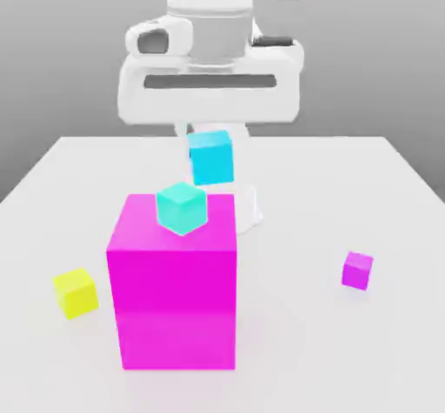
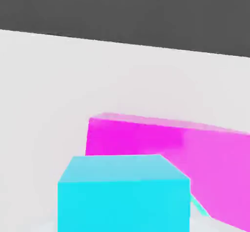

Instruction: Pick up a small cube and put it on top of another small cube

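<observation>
The small sky-blue cube [image 1: 211,156] hangs in the air under the white hand, and my gripper [image 1: 210,144] is shut on it. It is up close in the hand view [image 2: 123,193]. The other small cube, turquoise [image 1: 182,207], sits on top of the big magenta cube [image 1: 174,289], near the middle of that cube's top. The held cube is higher than the turquoise one, a little behind it and toward the exterior view's right. A thin turquoise sliver [image 2: 197,206] shows beside the held cube in the hand view, against the magenta cube [image 2: 146,138].
A small yellow cube [image 1: 76,293] lies on the white table [image 1: 382,194] at the exterior view's left. A small magenta cube [image 1: 357,269] lies at the right. The robot's white base stands behind the big cube.
</observation>
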{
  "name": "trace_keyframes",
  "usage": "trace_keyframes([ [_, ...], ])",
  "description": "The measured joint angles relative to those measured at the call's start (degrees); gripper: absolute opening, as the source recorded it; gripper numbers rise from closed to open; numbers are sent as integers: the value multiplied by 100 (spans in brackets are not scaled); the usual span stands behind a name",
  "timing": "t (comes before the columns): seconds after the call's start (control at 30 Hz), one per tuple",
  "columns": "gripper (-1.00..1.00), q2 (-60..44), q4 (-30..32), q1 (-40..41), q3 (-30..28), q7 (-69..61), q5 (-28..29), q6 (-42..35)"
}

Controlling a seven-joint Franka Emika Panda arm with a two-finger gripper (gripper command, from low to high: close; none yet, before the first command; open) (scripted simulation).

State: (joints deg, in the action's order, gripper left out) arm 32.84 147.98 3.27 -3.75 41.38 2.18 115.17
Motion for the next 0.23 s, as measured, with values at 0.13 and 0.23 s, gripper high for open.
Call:
trace_keyframes([
  [0.13, 100, -207, 558, 105, -38, 38, -5, 765],
  [0.23, 100, -207, 558, 105, -38, 37, -7, 765],
])
